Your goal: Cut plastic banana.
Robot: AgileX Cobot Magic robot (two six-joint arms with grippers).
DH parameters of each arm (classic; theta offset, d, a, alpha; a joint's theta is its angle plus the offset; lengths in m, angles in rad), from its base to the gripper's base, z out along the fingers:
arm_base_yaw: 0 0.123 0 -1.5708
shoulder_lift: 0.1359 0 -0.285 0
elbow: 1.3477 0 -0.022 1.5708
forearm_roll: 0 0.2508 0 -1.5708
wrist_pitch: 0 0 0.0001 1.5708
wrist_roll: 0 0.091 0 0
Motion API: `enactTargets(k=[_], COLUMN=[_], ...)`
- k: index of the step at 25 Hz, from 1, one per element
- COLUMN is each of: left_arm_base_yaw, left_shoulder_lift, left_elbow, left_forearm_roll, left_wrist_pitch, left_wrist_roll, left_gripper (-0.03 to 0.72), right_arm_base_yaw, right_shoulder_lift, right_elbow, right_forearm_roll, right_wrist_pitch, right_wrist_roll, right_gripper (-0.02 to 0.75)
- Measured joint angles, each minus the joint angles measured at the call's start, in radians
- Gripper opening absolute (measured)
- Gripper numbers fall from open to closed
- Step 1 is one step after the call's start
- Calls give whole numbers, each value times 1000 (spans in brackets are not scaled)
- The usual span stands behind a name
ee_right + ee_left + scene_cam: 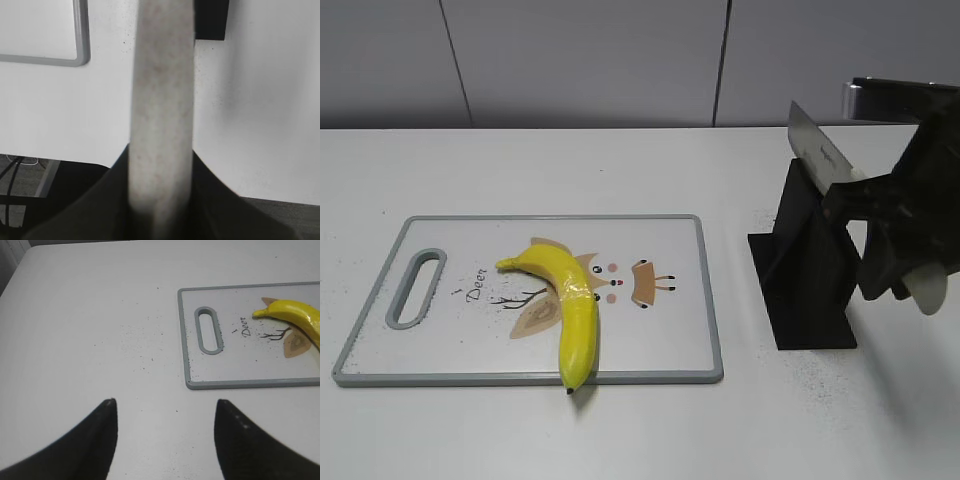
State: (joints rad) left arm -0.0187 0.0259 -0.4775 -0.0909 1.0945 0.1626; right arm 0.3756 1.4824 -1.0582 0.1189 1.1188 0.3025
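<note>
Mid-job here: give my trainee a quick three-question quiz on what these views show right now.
1. True or false: the plastic banana lies wholly on the cutting board.
2. Which hand holds the knife: A left hand, B right hand?
3. Fill in: the left hand is ___.

Key: 1 false, its tip overhangs the near edge. 2 B. 3 open, empty above the table.

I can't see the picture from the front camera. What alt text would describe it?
A yellow banana lies on a white cutting board, its lower tip past the board's near edge. To the right, a dark gripper holds a knife by its white handle, blade raised above a black stand on the white table.
</note>
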Motion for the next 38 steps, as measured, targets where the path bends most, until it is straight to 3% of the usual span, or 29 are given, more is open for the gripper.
enactTargets(k=[16, 22, 26, 31, 35, 38], left_arm_base_yaw=[0, 0, 0, -3, -39, -101], left_shoulder_lift=[0, 7, 54, 167, 306, 423], left_elbow=[0, -11, -56, -79, -113, -160], left_forearm_roll=[0, 0, -2, -129, -237, -254], left_wrist_pitch=[0, -3, -43, -180, -231, -240], left_wrist_roll=[0, 16, 84, 298, 456, 524], left_gripper=[559, 552, 536, 531, 531, 531], right_arm_base_yaw=[0, 0, 0, 0, 0, 7], right_shoulder_lift=[-152, -152, -151, -117, -68, -30], right_elbow=[-106, -123, -123, -126, -126, -127], right_forearm_roll=[-44, -37, 27, 144, 149, 150], right_wrist_pitch=[54, 59, 59, 58, 57, 51], right_wrist_roll=[-25, -373, -707, -1098, -1226, -1288], right_gripper=[167, 167, 167, 167, 167, 167])
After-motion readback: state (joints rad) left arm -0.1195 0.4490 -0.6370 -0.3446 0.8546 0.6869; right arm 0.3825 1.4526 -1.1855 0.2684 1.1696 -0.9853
